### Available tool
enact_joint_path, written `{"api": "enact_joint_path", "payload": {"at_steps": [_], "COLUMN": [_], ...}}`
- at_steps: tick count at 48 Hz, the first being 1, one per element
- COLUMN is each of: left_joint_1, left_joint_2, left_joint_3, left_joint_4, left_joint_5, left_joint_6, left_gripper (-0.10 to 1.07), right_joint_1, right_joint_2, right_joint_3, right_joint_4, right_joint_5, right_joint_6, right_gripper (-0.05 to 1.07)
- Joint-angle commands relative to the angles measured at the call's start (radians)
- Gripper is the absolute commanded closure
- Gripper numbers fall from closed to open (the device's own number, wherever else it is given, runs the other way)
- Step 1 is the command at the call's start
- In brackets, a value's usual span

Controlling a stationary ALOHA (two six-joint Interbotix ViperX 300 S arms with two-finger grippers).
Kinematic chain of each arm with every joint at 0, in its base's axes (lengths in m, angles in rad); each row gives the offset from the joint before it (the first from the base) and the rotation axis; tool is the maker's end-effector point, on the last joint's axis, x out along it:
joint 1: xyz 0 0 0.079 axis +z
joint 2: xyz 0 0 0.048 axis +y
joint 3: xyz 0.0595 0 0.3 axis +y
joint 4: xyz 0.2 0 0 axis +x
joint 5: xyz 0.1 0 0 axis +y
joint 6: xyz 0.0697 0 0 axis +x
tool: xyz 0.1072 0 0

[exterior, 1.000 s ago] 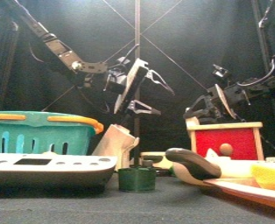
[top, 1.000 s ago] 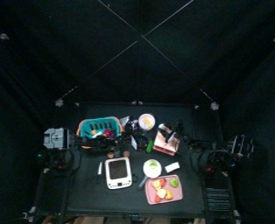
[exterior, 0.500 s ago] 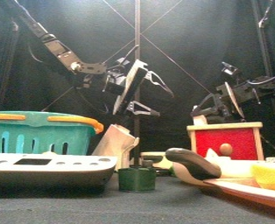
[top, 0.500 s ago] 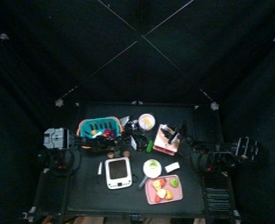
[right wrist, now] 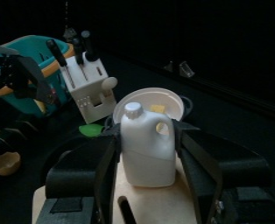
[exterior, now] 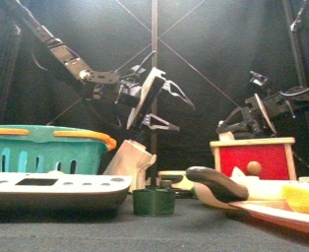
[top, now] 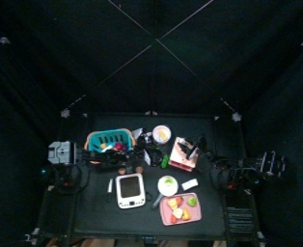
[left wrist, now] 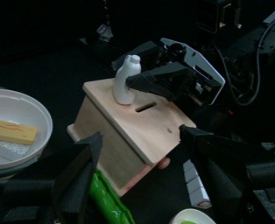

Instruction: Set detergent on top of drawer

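Left of the drawer [exterior: 253, 157], the left gripper [exterior: 157, 94] hangs raised on a bent arm reaching in over the table, its jaws spread wide with nothing between them (the left wrist view looks down past them onto the drawer's wooden top). The detergent [right wrist: 148, 144] stands upright on top of the drawer. Just right of the drawer, the right gripper [right wrist: 151, 166] points at the bottle, jaws closed on either side of it, gripping it.

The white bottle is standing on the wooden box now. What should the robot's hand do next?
Probably open the right gripper and draw it back and away. The detergent already stands upright on the drawer, and the jaws are still closed on either side of it, gripping it.
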Motion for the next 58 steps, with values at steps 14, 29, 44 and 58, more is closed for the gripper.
{"api": "enact_joint_path", "payload": {"at_steps": [14,29,44,58], "left_joint_1": [0.0,0.002,0.002,0.002], "left_joint_2": [-0.029,-0.031,-0.031,-0.031], "left_joint_3": [-0.006,-0.006,-0.006,-0.006], "left_joint_4": [0.003,0.002,0.003,0.002], "left_joint_5": [-0.009,-0.009,-0.009,-0.009], "left_joint_6": [0.002,0.002,0.002,0.002], "left_gripper": [-0.04,-0.04,-0.04,-0.04], "right_joint_1": [0.002,0.008,0.008,0.008], "right_joint_2": [-0.008,-0.008,-0.018,-0.021], "right_joint_3": [-0.005,-0.006,-0.025,-0.034], "right_joint_4": [0.003,0.002,-0.003,-0.014], "right_joint_5": [0.018,0.041,0.072,0.091], "right_joint_6": [0.005,0.002,-0.003,-0.003], "right_gripper": [0.17,0.07,0.06,0.06]}}
